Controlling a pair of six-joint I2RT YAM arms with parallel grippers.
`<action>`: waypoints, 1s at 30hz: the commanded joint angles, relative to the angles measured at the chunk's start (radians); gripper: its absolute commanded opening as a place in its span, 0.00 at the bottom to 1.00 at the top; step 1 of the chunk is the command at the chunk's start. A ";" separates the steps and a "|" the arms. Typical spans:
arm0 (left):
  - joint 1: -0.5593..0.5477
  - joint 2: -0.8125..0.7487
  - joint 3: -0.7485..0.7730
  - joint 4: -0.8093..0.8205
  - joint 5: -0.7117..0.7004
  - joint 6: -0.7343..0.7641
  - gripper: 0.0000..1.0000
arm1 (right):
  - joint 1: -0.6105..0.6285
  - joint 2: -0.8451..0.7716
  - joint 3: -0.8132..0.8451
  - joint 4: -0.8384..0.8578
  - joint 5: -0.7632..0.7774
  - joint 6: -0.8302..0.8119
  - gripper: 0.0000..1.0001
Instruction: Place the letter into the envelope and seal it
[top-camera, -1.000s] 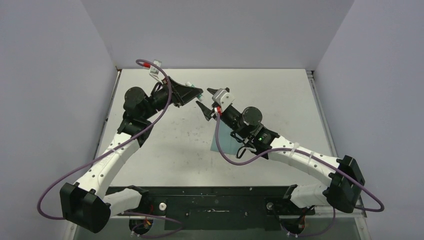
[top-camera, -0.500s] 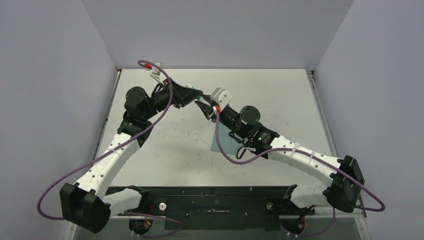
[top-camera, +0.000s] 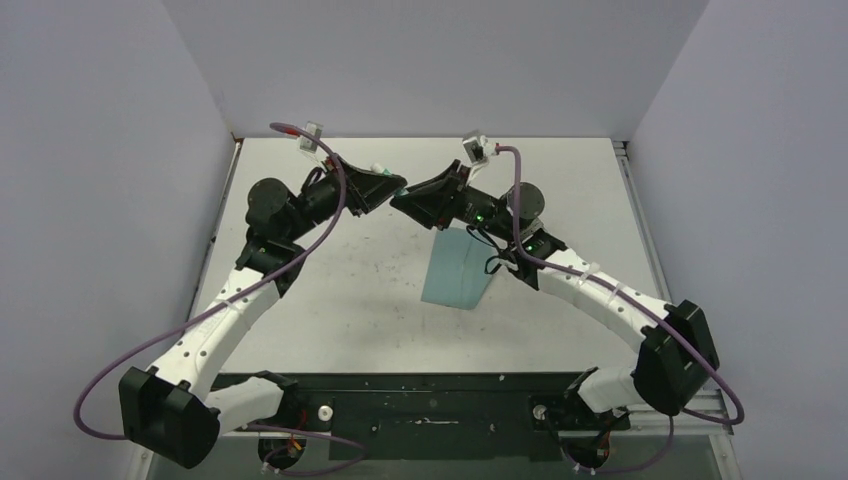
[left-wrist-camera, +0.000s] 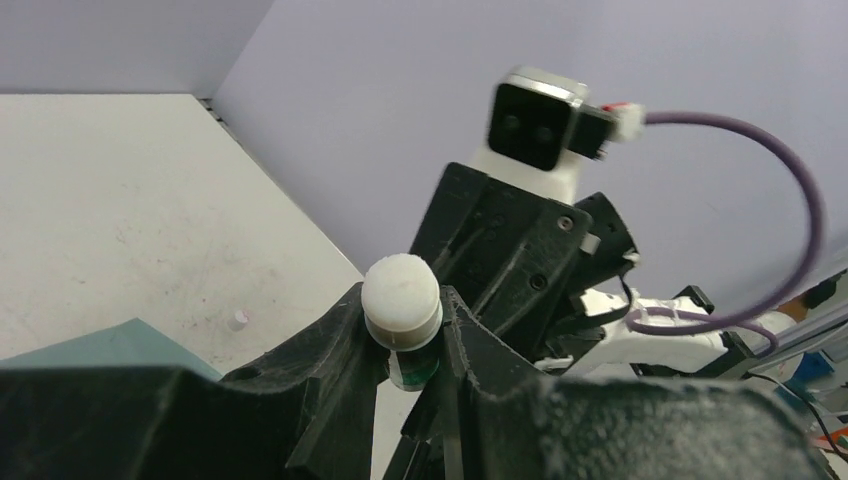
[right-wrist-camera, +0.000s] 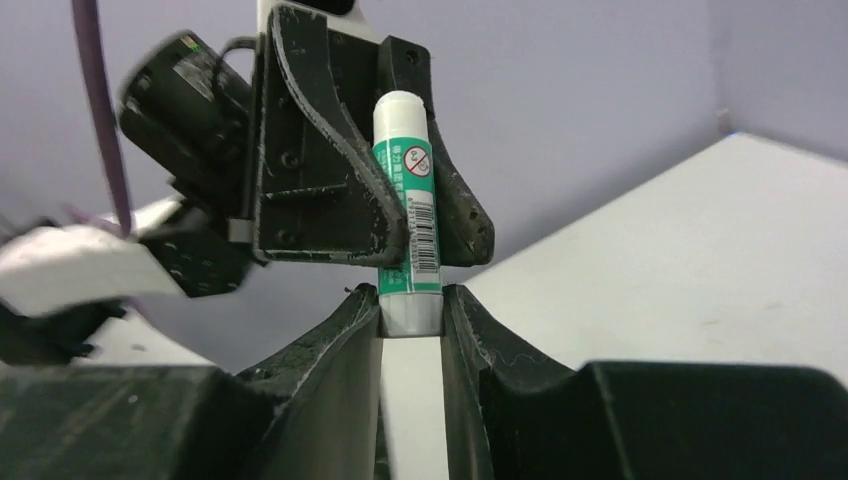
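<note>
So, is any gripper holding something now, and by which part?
Both hold the glue stick: the left gripper clamps its green labelled middle, and the right gripper pinches its pale end.

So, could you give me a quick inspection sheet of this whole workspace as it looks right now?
Surface: white table, scuffed and speckled.
Job's things: teal envelope lying flat on the table; letter not seen.
Clutter: one tiny white bit on the table.
End effectors: left end effector clamps the middle and right end effector one end of a glue stick, above the table.
Cables: purple cables loop off both arms.
Surroundings: plain lilac walls.
</note>
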 joint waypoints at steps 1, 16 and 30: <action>0.009 -0.004 0.016 0.094 0.081 0.068 0.00 | -0.083 0.055 -0.050 0.478 -0.025 0.658 0.05; 0.010 0.000 0.017 0.098 0.061 0.085 0.00 | -0.051 0.089 -0.123 0.646 0.030 0.714 0.76; 0.015 0.044 0.100 -0.118 -0.009 -0.133 0.00 | 0.199 -0.128 0.028 -0.165 0.417 -0.654 0.81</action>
